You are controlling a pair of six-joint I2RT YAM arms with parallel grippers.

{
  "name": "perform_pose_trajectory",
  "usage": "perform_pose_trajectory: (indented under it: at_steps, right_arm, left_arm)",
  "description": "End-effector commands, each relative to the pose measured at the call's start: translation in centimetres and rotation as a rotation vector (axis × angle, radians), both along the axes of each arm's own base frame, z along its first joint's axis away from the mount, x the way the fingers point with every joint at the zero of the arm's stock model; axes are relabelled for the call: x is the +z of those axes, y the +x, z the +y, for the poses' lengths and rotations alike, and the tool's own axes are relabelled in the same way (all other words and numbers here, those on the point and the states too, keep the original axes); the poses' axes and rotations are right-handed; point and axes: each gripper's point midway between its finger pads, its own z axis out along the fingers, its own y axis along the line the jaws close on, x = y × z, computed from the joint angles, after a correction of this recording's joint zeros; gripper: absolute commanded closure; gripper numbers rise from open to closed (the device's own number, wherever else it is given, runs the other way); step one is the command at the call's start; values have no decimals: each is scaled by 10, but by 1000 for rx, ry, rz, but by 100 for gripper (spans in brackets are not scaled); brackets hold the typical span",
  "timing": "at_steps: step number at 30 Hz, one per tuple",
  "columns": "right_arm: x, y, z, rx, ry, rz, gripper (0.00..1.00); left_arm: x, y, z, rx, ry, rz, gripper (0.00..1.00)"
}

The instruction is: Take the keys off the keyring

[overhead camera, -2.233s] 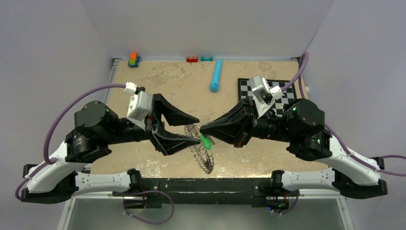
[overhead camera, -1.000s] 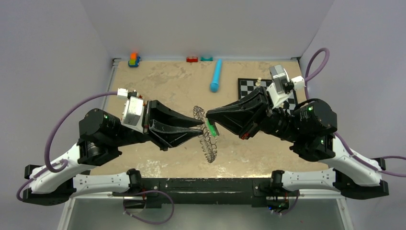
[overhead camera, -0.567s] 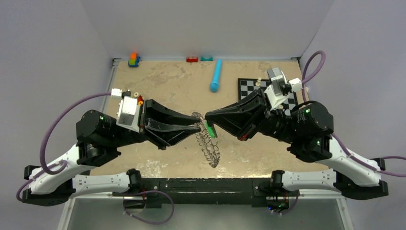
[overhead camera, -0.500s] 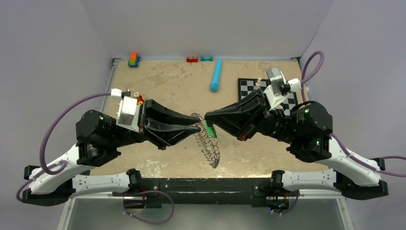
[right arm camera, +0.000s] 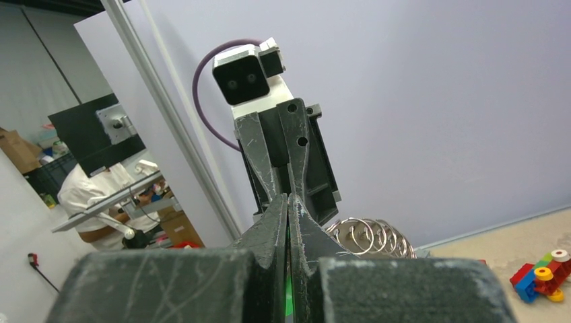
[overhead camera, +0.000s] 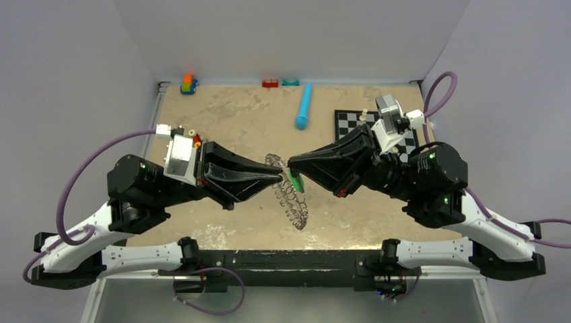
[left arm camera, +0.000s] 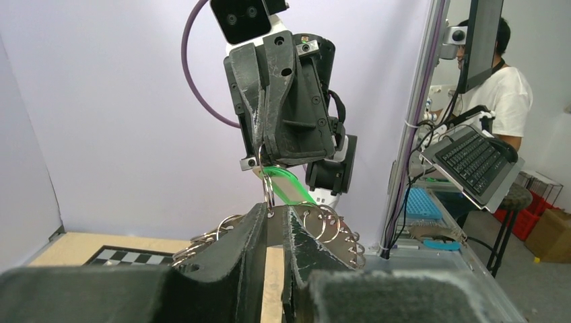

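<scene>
The keyring (overhead camera: 291,200) hangs in the air between both grippers, a grey metal hoop strung with many small silver rings. My left gripper (overhead camera: 278,177) is nearly shut at its upper rim; in the left wrist view (left arm camera: 275,210) the flat metal shows across the gap between the jaw tips, just below a small split ring. My right gripper (overhead camera: 291,163) is shut on the green-headed key (overhead camera: 293,180), which shows in the left wrist view (left arm camera: 286,186) slanting down from the right fingers (left arm camera: 259,134). In the right wrist view (right arm camera: 288,199) only a green sliver (right arm camera: 287,299) shows between the jaws, with rings (right arm camera: 367,235) beside it.
A blue cylinder (overhead camera: 304,106) lies at the back middle. A chessboard (overhead camera: 349,125) is at the back right, partly under my right arm. Toy blocks (overhead camera: 188,83) and small red (overhead camera: 270,83) and teal (overhead camera: 291,82) pieces sit along the back edge.
My right gripper has raised the keyring a little and carried it slightly away from the near edge. The left jaws have drawn closer together. Almost nothing moved in the last half second.
</scene>
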Motion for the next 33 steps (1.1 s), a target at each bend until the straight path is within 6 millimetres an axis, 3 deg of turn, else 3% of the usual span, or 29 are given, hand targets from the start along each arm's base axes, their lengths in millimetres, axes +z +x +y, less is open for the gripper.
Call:
perform_pose_trajectory:
  at_steps: [1,33]
  right_arm:
    - [29,-9,-16,22,110,-34,100]
    - [18,-8,-4,38,85,-28,100]
  left_arm:
    - [8,1,4,12,-38,-23,83]
    - [10,5,6,40,-50,-22,84]
